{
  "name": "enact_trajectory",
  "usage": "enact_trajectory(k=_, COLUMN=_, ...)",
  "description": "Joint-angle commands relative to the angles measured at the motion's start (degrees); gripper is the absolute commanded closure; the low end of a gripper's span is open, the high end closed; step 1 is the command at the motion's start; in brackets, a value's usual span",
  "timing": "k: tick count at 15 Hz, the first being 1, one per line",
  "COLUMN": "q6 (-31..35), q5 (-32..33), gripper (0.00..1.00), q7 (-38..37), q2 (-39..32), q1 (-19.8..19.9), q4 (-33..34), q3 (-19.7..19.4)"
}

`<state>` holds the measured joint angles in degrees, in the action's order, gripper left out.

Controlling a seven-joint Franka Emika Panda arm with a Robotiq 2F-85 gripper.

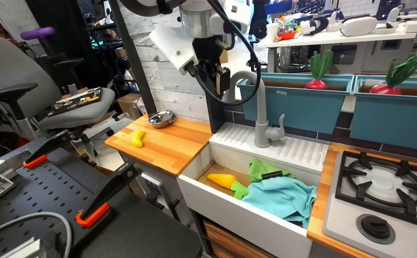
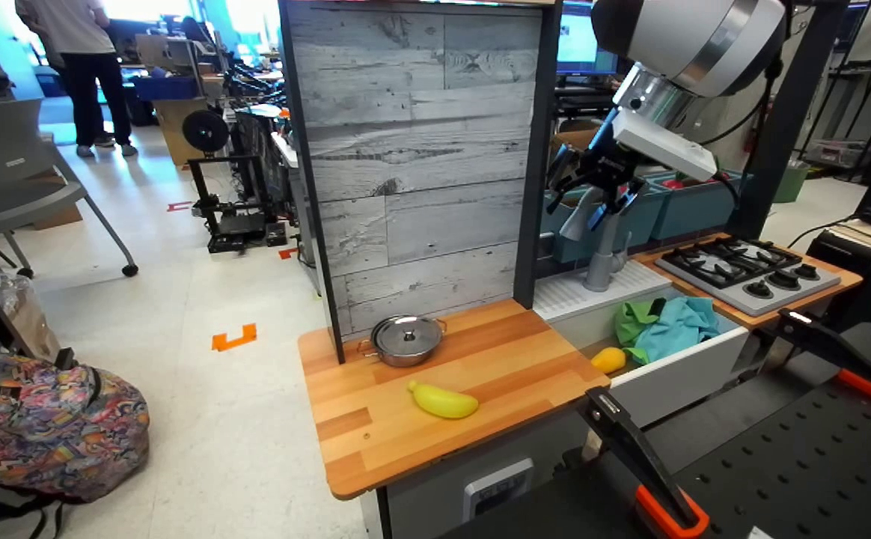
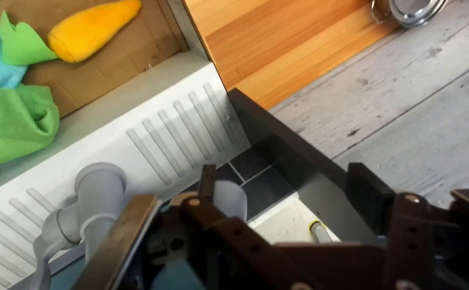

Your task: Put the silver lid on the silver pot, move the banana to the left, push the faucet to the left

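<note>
Beside plank walling (image 2: 420, 157), a wooden counter (image 2: 514, 352) bears a banana (image 2: 444, 402).

Bright light; distant background glare

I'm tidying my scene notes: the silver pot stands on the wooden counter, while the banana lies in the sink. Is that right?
Not quite: the banana lies on the wooden counter, not in the sink, as both exterior views show. The silver pot does stand there.

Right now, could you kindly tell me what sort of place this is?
Probably a robotics lab with a mock kitchen: a robot arm, a sink beside a stovetop, and a 3D printer.
</note>
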<state>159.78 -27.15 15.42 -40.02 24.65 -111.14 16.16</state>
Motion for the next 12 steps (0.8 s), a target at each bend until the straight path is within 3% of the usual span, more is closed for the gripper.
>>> enact_trajectory(k=1, q6=2.8, q5=-1.5, gripper=0.00, q7=4.3, q2=7.2, q1=1.5, q4=-11.4, q3=2.7)
enact_trajectory(k=7, q6=0.7, q5=2.4, gripper=0.00, q7=7.9, q2=14.5, q1=-2.2, q4=-23.8, q3=2.8)
enact_trajectory(k=8, q6=1.3, q5=0.6, gripper=0.00, q7=7.2, q2=10.7, q1=-1.4, q4=-19.3, q3=2.5)
enact_trajectory(k=12, q6=1.3, q5=0.7, gripper=0.00, q7=7.7, q2=13.0, q1=-3.1, q4=-22.7, q3=2.6)
